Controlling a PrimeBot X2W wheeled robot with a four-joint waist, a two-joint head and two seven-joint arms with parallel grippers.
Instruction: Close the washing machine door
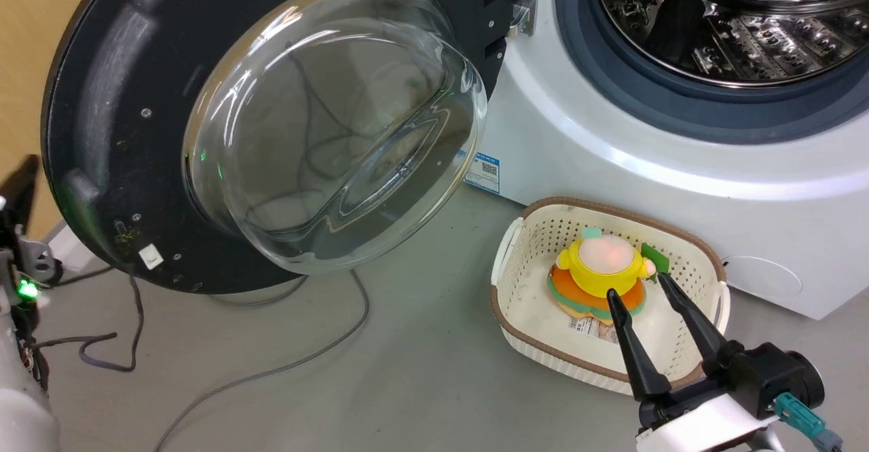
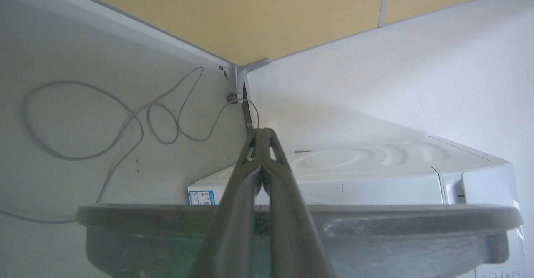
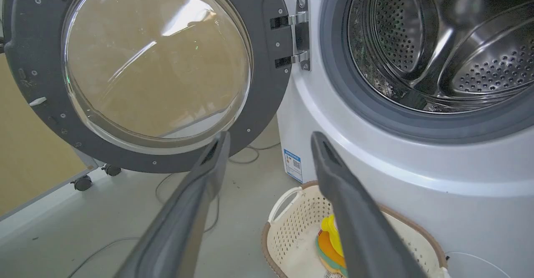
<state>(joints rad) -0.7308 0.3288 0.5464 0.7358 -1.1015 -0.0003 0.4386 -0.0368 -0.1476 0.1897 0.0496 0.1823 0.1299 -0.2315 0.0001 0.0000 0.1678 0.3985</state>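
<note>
The washing machine door (image 1: 122,99), black-rimmed with a bulging glass bowl (image 1: 333,126), stands swung wide open to the left of the white washing machine (image 1: 611,133), held by its metal hinge (image 3: 301,34). The steel drum (image 1: 733,24) is exposed. My left gripper (image 2: 262,131) is shut with nothing in it, and its fingers reach past the door's dark outer edge (image 2: 375,215) from the far side. My left arm (image 1: 20,262) shows at the left border. My right gripper (image 1: 637,286) hangs open and empty above a basket, clear of the door.
A cream basket (image 1: 529,235) holding a yellow and orange toy (image 1: 604,262) sits on the floor against the machine's front. Grey cables (image 1: 271,370) trail over the floor under the door. A yellow wall panel (image 1: 20,65) stands behind the door.
</note>
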